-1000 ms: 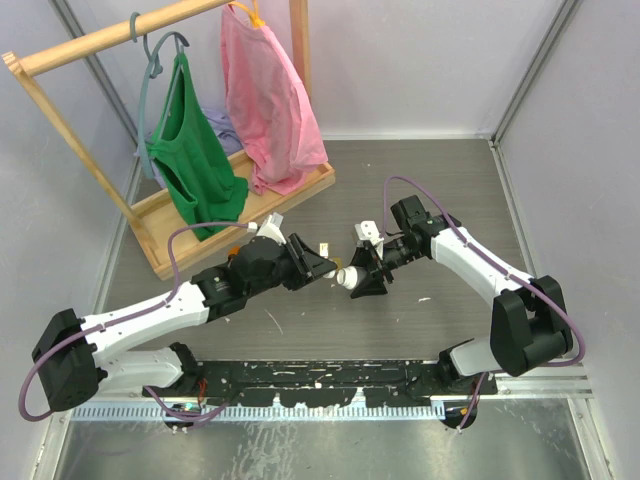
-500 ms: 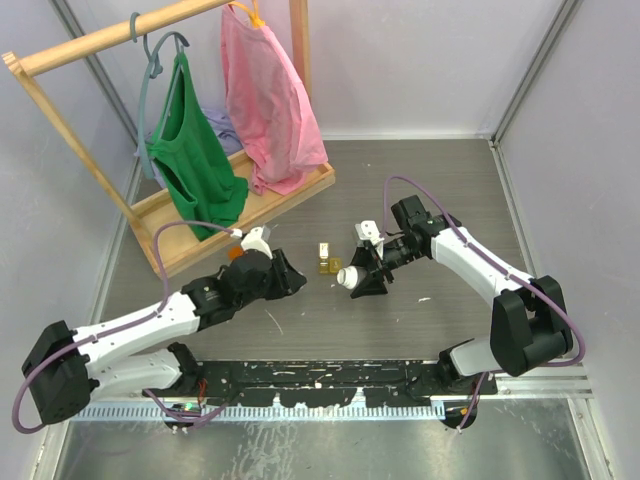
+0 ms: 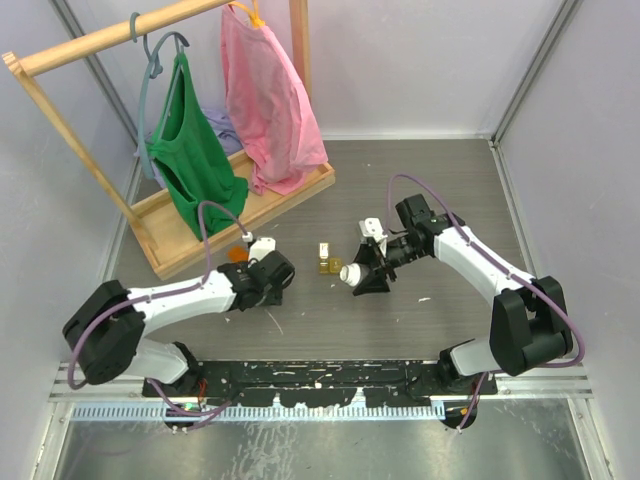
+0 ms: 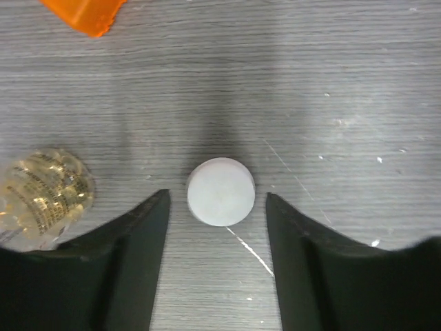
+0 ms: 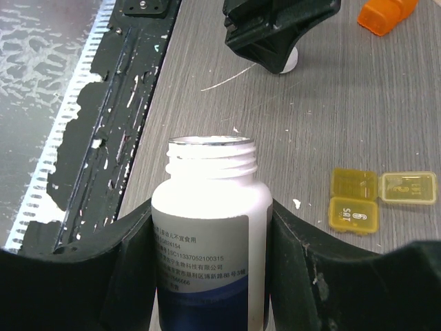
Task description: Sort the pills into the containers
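Observation:
The yellow pill box [image 5: 382, 196] lies on the table with a lid flipped open; it also shows in the top view [image 3: 324, 258]. My right gripper [image 5: 211, 210] is shut on an uncapped white pill bottle [image 5: 210, 227], held tilted with its mouth toward the box; the gripper [image 3: 368, 270] is just right of the box in the top view. My left gripper [image 4: 216, 201] is open and low over the table, its fingers either side of a white round cap [image 4: 220, 192] without touching it. In the top view it [image 3: 268, 275] is left of the box. No loose pills show.
A small clear bottle of golden capsules [image 4: 41, 196] stands just left of my left fingers. An orange piece [image 4: 83, 14] lies beyond it, also in the top view [image 3: 237, 254]. A wooden clothes rack [image 3: 240, 215] with hanging garments stands at the back left.
My left gripper drew back from the bottle's mouth to the left and down to the table, and the white cap now lies between its open fingers. The right arm barely moved.

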Robot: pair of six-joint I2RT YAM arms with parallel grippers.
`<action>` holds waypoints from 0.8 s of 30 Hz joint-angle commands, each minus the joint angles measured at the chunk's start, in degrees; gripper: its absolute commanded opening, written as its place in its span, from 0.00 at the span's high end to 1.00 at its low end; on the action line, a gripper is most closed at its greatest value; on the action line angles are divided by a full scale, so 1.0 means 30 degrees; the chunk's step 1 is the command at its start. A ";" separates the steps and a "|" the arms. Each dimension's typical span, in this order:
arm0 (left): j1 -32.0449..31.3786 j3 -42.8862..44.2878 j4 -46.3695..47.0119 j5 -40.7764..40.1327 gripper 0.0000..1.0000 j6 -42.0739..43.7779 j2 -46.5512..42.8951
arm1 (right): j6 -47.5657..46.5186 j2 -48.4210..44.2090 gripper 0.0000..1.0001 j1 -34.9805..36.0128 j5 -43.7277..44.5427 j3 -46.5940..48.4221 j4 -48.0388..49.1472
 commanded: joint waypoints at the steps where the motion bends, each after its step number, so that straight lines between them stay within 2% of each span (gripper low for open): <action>1: 0.0182 0.1620 -0.1405 -0.1995 0.32 0.0475 0.1186 | -0.0148 -0.0277 0.99 -0.0412 -0.0766 0.0578 -0.0092; 5: 0.0185 0.1937 -0.1308 -0.1796 0.15 0.0717 0.1300 | 0.1706 -0.0471 0.99 -0.1060 -0.0944 0.0601 0.0924; 8: 0.0170 0.2071 -0.0965 -0.0834 0.08 0.1103 0.0097 | 0.3695 -0.1044 0.99 -0.2079 -0.1782 0.0645 0.2353; 10: 0.0178 0.1970 -0.0153 0.0415 0.04 0.1659 -0.1090 | 0.6172 -0.1691 0.99 -0.3029 -0.2068 0.0719 0.4218; 12: 0.0163 0.1584 0.1282 0.2465 0.01 0.2414 -0.3064 | 1.1123 -0.2509 0.99 -0.4005 -0.1488 0.0688 0.8154; 14: 0.0182 0.1051 0.2859 0.4090 0.02 0.3069 -0.4613 | 1.7074 -0.3712 0.99 -0.5274 0.1631 0.0603 1.3499; 16: 0.0217 0.0613 0.3952 0.5147 0.02 0.3362 -0.5956 | 2.1349 -0.3277 0.99 -0.7039 0.3963 0.2794 1.4915; 18: 0.0259 0.0433 0.4363 0.5693 0.02 0.3511 -0.6847 | 2.6649 -0.2486 0.99 -0.9567 0.4453 0.5217 1.7524; 21: 0.0297 0.0390 0.4459 0.6409 0.02 0.3677 -0.7509 | 3.6031 -0.2174 0.99 -1.2106 0.3512 0.5493 2.7018; 22: 0.0303 0.0415 0.4471 0.6651 0.02 0.3714 -0.7601 | 3.8656 -0.2118 0.99 -1.2173 0.2494 0.5623 2.9804; 24: 0.0328 0.0410 0.4472 0.6947 0.02 0.3701 -0.7721 | 4.4516 -0.2108 0.99 -1.0902 0.0629 0.5562 3.7636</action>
